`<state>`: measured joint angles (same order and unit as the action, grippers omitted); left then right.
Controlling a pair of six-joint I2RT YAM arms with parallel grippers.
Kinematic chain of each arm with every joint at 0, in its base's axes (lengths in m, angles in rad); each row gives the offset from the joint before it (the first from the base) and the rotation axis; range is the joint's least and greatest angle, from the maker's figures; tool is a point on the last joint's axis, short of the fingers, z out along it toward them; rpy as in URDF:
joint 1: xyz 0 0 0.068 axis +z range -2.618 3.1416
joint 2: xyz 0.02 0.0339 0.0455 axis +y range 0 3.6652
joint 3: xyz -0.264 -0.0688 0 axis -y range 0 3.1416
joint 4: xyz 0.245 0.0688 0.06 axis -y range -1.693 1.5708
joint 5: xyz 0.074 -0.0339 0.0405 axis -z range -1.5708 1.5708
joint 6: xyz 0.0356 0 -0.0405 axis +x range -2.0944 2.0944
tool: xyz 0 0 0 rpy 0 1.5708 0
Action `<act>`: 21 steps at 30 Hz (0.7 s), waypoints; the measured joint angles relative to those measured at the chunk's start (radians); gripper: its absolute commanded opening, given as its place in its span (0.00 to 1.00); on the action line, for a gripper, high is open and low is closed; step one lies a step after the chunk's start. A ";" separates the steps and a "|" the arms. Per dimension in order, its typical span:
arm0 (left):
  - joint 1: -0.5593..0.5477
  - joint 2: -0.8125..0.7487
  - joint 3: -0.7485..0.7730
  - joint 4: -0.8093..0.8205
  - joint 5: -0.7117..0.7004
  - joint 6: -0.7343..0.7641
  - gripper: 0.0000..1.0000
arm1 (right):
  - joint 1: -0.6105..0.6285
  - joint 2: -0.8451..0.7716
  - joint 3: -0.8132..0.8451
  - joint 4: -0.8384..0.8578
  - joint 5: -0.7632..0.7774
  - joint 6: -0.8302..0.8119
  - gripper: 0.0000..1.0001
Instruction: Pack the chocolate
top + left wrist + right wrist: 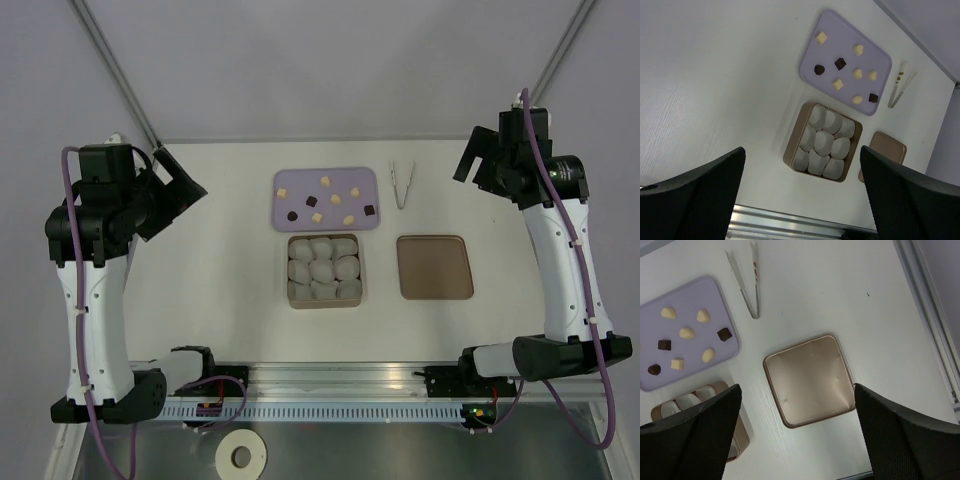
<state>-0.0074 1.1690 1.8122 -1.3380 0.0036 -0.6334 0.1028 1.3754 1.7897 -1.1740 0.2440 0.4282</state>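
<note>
Several tiny chocolate pieces (pixel 336 198), pale and dark, lie scattered on a lavender tray (pixel 300 180) at the table's far middle. They also show in the left wrist view (pixel 857 73) and the right wrist view (pixel 687 333). A tan square box (pixel 326 304) filled with white paper cups sits just in front of the tray. My left gripper (pixel 185 185) is open and empty, raised high at the far left. My right gripper (pixel 480 155) is open and empty, raised high at the far right. Both are well apart from the chocolate.
A flat brown square lid (pixel 434 267) lies right of the box. Metal tongs (pixel 402 184) lie right of the tray. A tape roll (pixel 241 456) sits below the rail at the near edge.
</note>
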 measured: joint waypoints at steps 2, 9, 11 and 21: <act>0.000 0.000 -0.002 0.000 0.003 0.000 1.00 | 0.000 0.000 0.000 0.027 -0.003 -0.017 0.98; 0.000 0.002 -0.029 0.000 0.008 0.001 1.00 | 0.000 0.046 0.033 0.163 -0.138 -0.063 0.98; 0.000 0.003 -0.052 0.003 0.008 0.003 1.00 | 0.013 0.111 0.053 0.207 -0.163 -0.072 0.98; -0.002 -0.007 -0.319 0.079 0.033 0.003 1.00 | 0.134 0.529 0.055 0.373 -0.036 -0.111 0.98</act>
<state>-0.0090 1.1618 1.4937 -1.2587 0.0364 -0.6304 0.2363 1.9045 1.8442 -0.8009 0.2081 0.3176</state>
